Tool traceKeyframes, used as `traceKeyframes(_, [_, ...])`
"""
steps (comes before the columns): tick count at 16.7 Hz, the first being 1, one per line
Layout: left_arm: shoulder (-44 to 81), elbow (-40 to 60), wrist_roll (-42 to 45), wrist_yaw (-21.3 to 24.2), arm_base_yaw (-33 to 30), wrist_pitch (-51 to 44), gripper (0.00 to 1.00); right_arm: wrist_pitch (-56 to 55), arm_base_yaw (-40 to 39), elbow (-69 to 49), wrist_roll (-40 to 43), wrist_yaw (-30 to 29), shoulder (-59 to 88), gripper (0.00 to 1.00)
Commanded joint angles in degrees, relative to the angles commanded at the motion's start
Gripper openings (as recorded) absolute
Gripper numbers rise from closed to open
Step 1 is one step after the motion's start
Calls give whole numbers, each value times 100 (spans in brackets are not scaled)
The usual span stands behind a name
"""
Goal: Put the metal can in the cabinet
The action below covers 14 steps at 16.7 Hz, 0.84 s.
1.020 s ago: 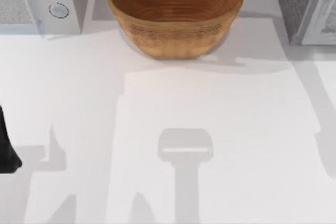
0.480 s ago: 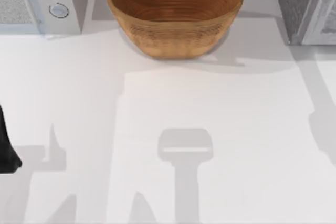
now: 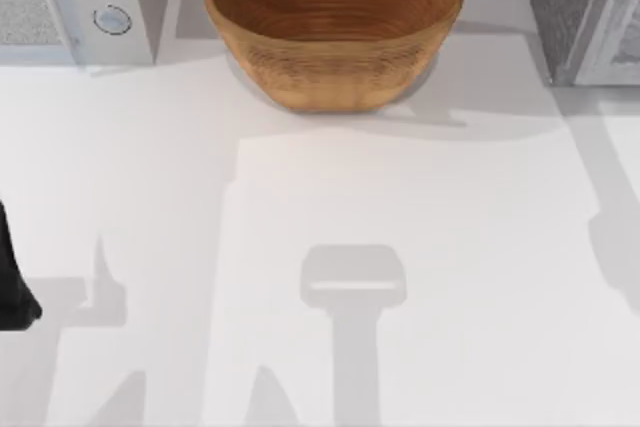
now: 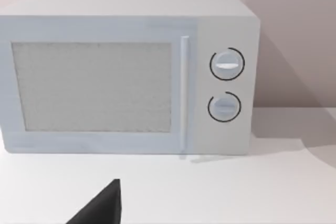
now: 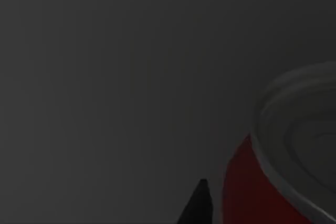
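My right wrist view is dark, but the can sits very close to that camera, with its red side and silver top showing and a dark wall all around, so I think it is inside the cabinet at the far right of the surface. I cannot tell if my right claw is clamped on it or apart. If I pull back too soon, the can could tip or get dragged out; my left arm rests at the left edge.
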<state>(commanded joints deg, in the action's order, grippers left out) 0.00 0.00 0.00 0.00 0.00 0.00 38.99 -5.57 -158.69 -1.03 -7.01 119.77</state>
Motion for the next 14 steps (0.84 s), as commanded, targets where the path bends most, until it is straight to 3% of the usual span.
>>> traceKeyframes(8, [0,0,0,0,0,0,100,0,0,0,0,0,0,98])
traceKeyframes(14, [0,0,0,0,0,0,100,0,0,0,0,0,0,100])
